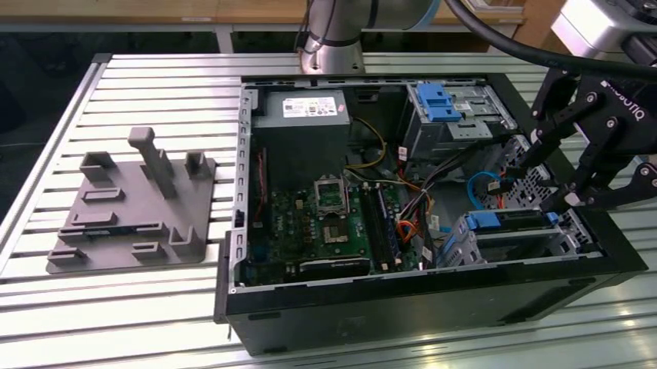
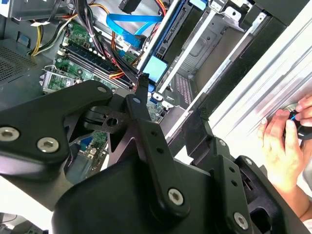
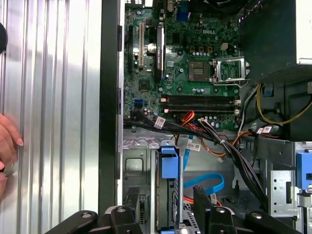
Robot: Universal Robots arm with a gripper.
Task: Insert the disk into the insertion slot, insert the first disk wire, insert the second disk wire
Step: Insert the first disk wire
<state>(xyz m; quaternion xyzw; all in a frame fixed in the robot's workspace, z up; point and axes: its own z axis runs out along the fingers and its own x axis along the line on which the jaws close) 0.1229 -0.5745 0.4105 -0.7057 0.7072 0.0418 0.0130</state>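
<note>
The gripper (image 1: 552,184), spread wide and empty, hangs by the blue-framed disk (image 1: 510,221) in the insertion slot (image 1: 518,247).

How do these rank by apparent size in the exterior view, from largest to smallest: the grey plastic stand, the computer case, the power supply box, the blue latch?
1. computer case
2. grey plastic stand
3. power supply box
4. blue latch
No two look alike in size.
</note>
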